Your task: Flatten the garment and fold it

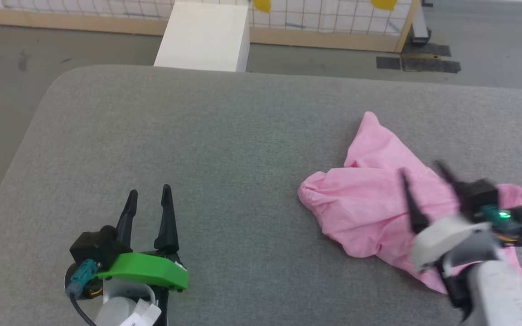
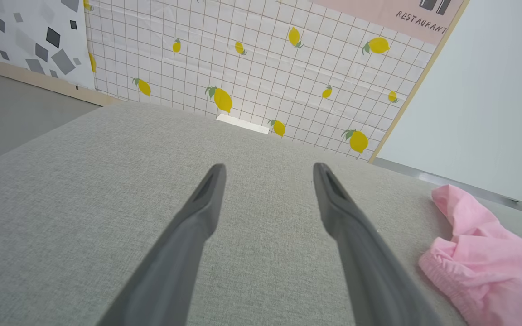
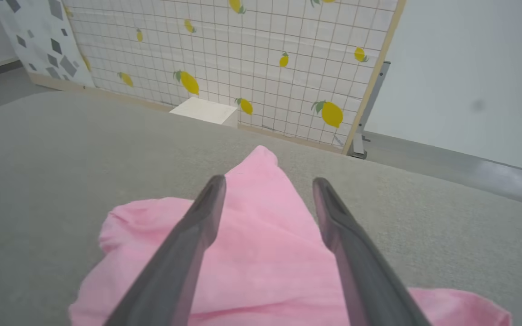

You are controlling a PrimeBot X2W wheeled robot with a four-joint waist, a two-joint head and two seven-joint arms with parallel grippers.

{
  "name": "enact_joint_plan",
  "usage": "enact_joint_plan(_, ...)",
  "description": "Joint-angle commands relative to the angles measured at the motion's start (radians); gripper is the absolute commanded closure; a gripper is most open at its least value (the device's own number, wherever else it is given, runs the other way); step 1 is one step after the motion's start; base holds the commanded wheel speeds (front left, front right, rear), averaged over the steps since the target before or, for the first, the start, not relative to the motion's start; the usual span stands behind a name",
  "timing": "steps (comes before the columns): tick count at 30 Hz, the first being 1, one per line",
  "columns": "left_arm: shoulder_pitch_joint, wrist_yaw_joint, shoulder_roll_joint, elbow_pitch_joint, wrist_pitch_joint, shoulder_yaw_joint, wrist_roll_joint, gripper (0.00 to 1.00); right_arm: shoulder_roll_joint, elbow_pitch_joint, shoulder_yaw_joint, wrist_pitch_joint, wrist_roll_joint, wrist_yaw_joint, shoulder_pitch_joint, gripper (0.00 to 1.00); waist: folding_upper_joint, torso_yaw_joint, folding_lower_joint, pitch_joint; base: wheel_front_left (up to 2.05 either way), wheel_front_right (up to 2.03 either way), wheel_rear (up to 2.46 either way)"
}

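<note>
The garment (image 1: pixel 369 203) is a light pink crumpled heap on the right half of the grey padded surface (image 1: pixel 224 149), with one end stretched out toward the far side. My right gripper (image 1: pixel 422 166) hovers over the heap's near right part, blurred, open, with nothing between its fingers. In the right wrist view the pink garment (image 3: pixel 265 253) lies beneath and between the spread fingers (image 3: pixel 197 226) of the right gripper (image 3: pixel 268 181). My left gripper (image 1: pixel 149 192) stands open at the lower left over bare surface, well apart from the cloth. The left wrist view shows the left gripper (image 2: pixel 268 167) open and the garment (image 2: pixel 483 258) off to the right.
A white box (image 1: pixel 204 36) stands on the floor beyond the surface's far edge. Behind it runs a grid-patterned screen with lemon prints (image 2: pixel 261 68) on a wooden base. Grey floor (image 1: pixel 12 72) borders the surface's rounded far-left corner.
</note>
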Motion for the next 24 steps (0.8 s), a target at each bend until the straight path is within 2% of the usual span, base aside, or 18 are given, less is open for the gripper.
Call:
enact_joint_plan(1,0.013,-0.007,-0.003,-0.003,-0.005,-0.001,0.003,0.00,-0.016,-0.005,0.051,0.004,0.015,-0.002,0.005,0.00,0.0000,-0.012,0.0000,-0.009,0.00,0.00,0.00)
enact_joint_plan(4,0.008,-0.005,-0.003,-0.007,-0.005,-0.008,0.002,0.00,-0.044,0.020,0.156,0.054,0.025,-0.002,-0.024,0.00,0.0000,-0.011,0.0000,-0.004,0.00,0.00,0.00)
enact_joint_plan(9,-0.011,-0.007,-0.003,-0.015,-0.005,-0.024,-0.006,0.00,-0.093,0.117,0.258,0.182,0.000,-0.002,-0.134,0.00,0.0000,0.014,0.0000,0.023,0.00,0.00,0.00)
enact_joint_plan(16,-0.036,0.000,-0.003,-0.020,-0.005,-0.045,-0.024,0.00,-0.179,0.291,0.387,0.336,-0.004,-0.002,-0.307,0.00,0.0000,0.072,0.0000,0.071,0.00,0.00,0.00)
enact_joint_plan(17,-0.040,0.008,-0.003,-0.026,-0.005,-0.054,-0.030,0.00,-0.210,0.354,0.454,0.388,0.026,-0.002,-0.365,0.00,0.0000,0.086,0.0000,0.087,0.00,0.00,0.00)
enact_joint_plan(18,-0.041,0.008,-0.003,-0.025,-0.005,-0.055,-0.032,0.00,-0.219,0.370,0.475,0.404,0.039,-0.002,-0.379,0.00,0.0000,0.090,0.0000,0.090,0.00,0.00,0.00)
enact_joint_plan(20,-0.044,0.010,-0.003,-0.022,-0.005,-0.058,-0.035,0.00,-0.234,0.398,0.521,0.431,0.078,-0.002,-0.410,1.00,0.0000,0.096,0.0000,0.095,0.00,0.00,0.00)
enact_joint_plan(24,-0.046,0.012,-0.003,-0.021,-0.005,-0.059,-0.038,0.00,-0.247,0.393,0.549,0.415,0.148,-0.002,-0.452,1.00,0.0000,0.099,0.0000,0.097,0.00,0.00,0.00)
